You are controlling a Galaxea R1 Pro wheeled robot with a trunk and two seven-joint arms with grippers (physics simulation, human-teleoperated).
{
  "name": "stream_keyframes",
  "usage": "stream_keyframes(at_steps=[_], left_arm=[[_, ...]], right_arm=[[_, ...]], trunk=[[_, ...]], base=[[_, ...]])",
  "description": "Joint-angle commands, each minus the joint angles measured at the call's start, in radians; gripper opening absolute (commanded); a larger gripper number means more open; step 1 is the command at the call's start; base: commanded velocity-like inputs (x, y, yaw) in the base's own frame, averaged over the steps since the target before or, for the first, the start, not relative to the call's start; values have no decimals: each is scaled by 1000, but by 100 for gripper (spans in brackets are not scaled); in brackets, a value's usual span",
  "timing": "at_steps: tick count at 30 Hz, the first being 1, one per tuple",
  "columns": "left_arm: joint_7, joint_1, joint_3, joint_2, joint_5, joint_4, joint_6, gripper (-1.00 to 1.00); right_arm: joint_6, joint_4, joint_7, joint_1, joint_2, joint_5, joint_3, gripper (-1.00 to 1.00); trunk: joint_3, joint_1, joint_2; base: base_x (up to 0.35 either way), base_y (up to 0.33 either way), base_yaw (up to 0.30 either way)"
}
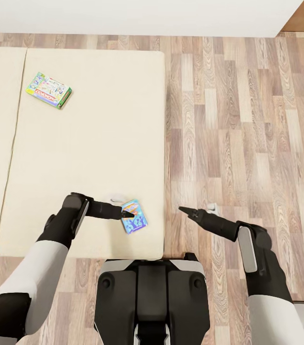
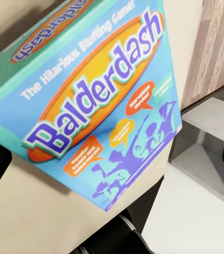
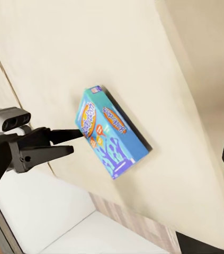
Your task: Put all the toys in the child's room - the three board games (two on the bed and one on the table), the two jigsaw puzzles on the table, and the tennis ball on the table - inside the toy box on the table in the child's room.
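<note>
The left pincer (image 1: 125, 213) is seen at lower centre of head view, fingers apart, tips at the edge of the blue board game (image 1: 134, 217); contact can't be confirmed. This box lies on the bed (image 1: 89, 158) near its lower-right corner. The green-edged board game (image 1: 49, 90) lies upper left, well apart. The right pincer (image 1: 184, 210) is held over the wood floor (image 1: 248, 120), fingers wide apart.

Left arm (image 1: 51, 230) bent inward, fingers (image 3: 64, 135) wide open; right arm (image 1: 248, 239) also bent inward, idle
</note>
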State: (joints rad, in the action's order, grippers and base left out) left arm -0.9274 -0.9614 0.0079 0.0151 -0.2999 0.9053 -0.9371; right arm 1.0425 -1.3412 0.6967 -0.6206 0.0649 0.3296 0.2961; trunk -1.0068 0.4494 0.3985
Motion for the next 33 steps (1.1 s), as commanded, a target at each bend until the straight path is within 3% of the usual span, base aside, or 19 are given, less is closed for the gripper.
stream_keyframes(at_steps=[1,10,20,33], left_arm=[[-8,0,1,-1,-8,1,-5,100],[-4,0,0,-24,-8,1,-5,100],[39,0,2,-28,-7,0,28,100],[48,0,1,-55,-7,0,39,100]], right_arm=[[5,-3,8,-1,1,-6,3,100],[5,-16,7,-1,1,-6,3,100],[5,-18,9,-1,1,-6,4,100],[5,-18,9,-1,0,-6,6,100]], trunk=[[-1,1,2],[-1,1,2],[-1,1,2],[-1,1,2]], base=[[0,0,0],[0,0,0],[0,0,0],[0,0,0]])
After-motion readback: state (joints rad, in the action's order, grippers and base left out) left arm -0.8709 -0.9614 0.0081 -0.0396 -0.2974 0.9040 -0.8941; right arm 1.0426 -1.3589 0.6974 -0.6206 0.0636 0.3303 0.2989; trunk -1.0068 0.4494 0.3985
